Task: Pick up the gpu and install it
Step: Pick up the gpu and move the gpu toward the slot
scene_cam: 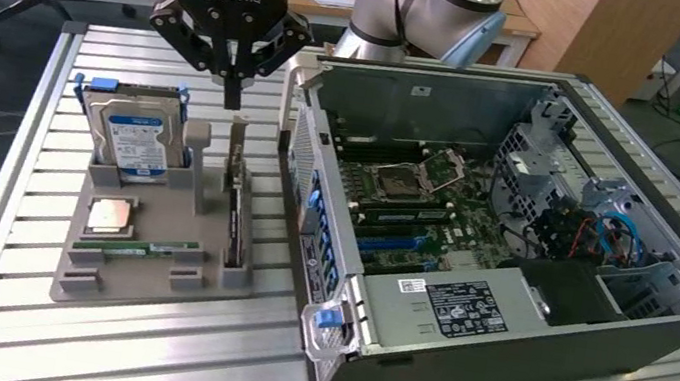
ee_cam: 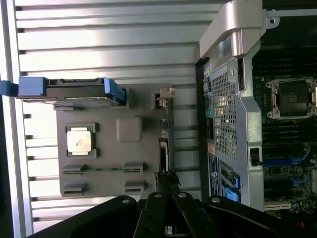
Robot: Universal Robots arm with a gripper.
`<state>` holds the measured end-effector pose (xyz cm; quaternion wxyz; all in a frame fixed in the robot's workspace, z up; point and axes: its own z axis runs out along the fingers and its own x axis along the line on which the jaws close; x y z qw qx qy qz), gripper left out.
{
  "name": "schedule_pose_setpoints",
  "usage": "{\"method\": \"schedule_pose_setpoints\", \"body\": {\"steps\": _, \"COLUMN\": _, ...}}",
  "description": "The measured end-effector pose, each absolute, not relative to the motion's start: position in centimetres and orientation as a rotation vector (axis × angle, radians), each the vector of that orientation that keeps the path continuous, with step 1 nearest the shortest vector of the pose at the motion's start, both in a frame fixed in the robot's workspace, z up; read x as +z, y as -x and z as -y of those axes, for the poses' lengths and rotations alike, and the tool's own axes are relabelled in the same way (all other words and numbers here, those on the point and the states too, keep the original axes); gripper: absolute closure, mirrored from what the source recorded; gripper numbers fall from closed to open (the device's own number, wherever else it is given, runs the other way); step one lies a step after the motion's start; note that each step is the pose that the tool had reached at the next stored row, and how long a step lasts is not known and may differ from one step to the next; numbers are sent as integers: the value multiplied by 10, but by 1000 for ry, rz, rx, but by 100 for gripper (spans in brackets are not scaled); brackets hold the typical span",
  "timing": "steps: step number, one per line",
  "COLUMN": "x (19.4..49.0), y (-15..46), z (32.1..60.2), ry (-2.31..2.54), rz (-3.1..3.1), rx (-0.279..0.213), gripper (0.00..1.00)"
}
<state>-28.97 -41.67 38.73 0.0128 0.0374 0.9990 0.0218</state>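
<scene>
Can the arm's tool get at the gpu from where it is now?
Probably yes: the tool hangs shut just above the upright gpu, with nothing between them.

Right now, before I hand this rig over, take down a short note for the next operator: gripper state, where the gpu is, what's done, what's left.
The gripper is shut with nothing visibly gripped. It hangs just above the top edge of the gpu; whether they touch I cannot tell.
The gpu stands on edge in the grey holder, on the side nearest the open computer case.
Done: gripper lined up over the gpu.
Left: the gpu is not lifted and not installed in the case.
</scene>
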Motion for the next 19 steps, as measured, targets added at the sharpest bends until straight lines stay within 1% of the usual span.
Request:
{"method": "schedule_pose_setpoints", "body": {"steps": 10, "x": 387, "y": 290, "z": 417, "ry": -117, "rz": -3113, "rx": 68, "gripper": 89}}
{"method": "schedule_pose_setpoints", "body": {"steps": 12, "x": 387, "y": 290, "z": 417, "ry": -117, "rz": -3113, "rx": 68, "gripper": 77}}
{"method": "schedule_pose_setpoints", "body": {"steps": 13, "x": 387, "y": 290, "z": 417, "ry": -117, "rz": -3113, "rx": 68, "gripper": 77}}
{"method": "schedule_pose_setpoints", "body": {"steps": 15, "x": 387, "y": 290, "z": 417, "ry": -117, "rz": -3113, "rx": 68, "gripper": 65}}
{"method": "schedule_pose_setpoints", "body": {"steps": 16, "x": 387, "y": 290, "z": 417, "ry": -116, "rz": -3113, "rx": 68, "gripper": 65}}
{"method": "schedule_pose_setpoints", "body": {"steps": 17, "x": 387, "y": 290, "z": 417, "ry": -117, "rz": -3113, "rx": 68, "gripper": 59}}
{"method": "schedule_pose_setpoints", "body": {"steps": 18, "x": 387, "y": 290, "z": 417, "ry": -117, "rz": -3113, "rx": 68, "gripper": 59}}
{"method": "schedule_pose_setpoints", "body": {"steps": 19, "x": 387, "y": 290, "z": 417, "ry": -117, "rz": -3113, "rx": 68, "gripper": 53}}
